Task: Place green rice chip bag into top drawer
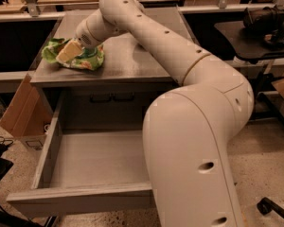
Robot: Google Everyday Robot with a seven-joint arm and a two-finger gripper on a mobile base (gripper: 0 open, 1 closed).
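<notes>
The green rice chip bag (85, 59) lies crumpled on the left part of the grey tabletop (128, 63). My gripper (67, 52) is down on top of the bag, its tan fingers over the bag's left half. The top drawer (87, 162) stands pulled out below the tabletop, with nothing in it; my arm's large white lower link covers its right side.
A brown cardboard box (20, 111) leans at the table's left. A second, shut drawer front with two handles (111, 97) sits under the tabletop. A dark side table (255, 30) stands at the right. The white bowl is hidden behind my arm.
</notes>
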